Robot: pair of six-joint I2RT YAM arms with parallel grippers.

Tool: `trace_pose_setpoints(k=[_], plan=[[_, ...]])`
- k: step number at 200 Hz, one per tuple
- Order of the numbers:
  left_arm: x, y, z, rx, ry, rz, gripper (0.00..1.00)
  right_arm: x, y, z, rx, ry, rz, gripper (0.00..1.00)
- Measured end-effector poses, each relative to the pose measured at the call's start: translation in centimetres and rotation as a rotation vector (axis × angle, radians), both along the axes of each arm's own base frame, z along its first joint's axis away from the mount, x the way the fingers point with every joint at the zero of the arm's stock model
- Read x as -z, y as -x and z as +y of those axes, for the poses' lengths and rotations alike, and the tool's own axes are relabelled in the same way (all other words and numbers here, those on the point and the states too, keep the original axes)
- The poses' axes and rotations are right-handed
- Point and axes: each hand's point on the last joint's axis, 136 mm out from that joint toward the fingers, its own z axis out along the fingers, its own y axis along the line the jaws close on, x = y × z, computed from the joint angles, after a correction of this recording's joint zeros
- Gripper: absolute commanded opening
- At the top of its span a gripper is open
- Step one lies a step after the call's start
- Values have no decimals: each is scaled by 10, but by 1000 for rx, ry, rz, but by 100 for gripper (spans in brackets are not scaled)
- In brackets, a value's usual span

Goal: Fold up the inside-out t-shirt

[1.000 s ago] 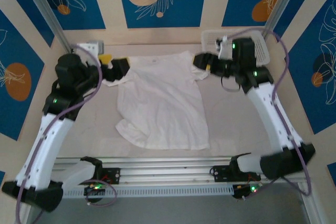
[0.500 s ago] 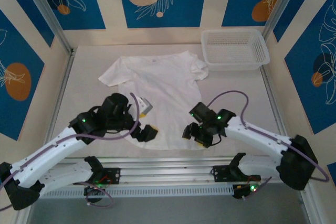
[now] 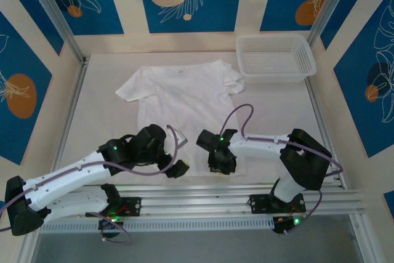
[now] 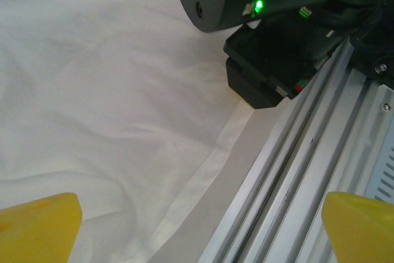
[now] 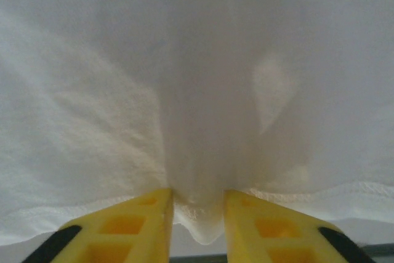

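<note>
1. Lying flat on the table point(image 3: 98, 121), the white t-shirt point(image 3: 184, 106) has its collar toward the far side and its bottom hem toward the arms.
2. Both short sleeves are spread outward. The one on the right is bunched just beside a white mesh basket point(image 3: 274, 77) in the far right corner, and I cannot tell whether they touch.
3. The right gripper point(image 3: 221, 163) is down on the shirt's near hem, right of the hem's middle.
4. In the right wrist view, the right gripper point(image 5: 197, 220) stands narrow. Its yellow fingers point(image 5: 141, 226) are closing on a raised fold of the t-shirt point(image 5: 197, 90), and a small tuck of hem hangs between them.
5. The left gripper point(image 3: 178, 169) is held up over the same hem, just left of the right one, and the two are close together.
6. In the left wrist view, the left gripper point(image 4: 197, 232) is spread wide. One yellow fingertip point(image 4: 37, 226) is over the t-shirt point(image 4: 92, 90) and the other is over the metal rail point(image 4: 295, 170) at the table's near edge.
7. Nothing sits between the left fingers except the flat hem and a strip of table. The cloth there is not gripped.
8. The right arm's black wrist point(image 4: 271, 60), with a green light on it, shows just ahead of the left gripper, resting on the cloth.
</note>
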Motion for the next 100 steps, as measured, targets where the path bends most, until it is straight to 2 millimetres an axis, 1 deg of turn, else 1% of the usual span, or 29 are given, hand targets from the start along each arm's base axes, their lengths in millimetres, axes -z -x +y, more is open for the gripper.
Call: trace_pose_setpoints(k=[34, 50, 59, 80, 100], plan=[[3, -1, 4, -12, -3, -13, 100, 1, 1, 0, -3, -2, -8, 16], [4, -1, 4, -13, -1, -14, 100, -1, 1, -1, -5, -3, -17, 10], [4, -2, 3, -12, 3, -16, 100, -4, 0, -2, -9, -7, -26, 10], [7, -2, 2, -12, 4, -16, 100, -9, -1, -1, -13, -21, -39, 14], [9, -3, 1, -12, 8, -19, 100, -11, -2, -1, -17, -28, -46, 12]])
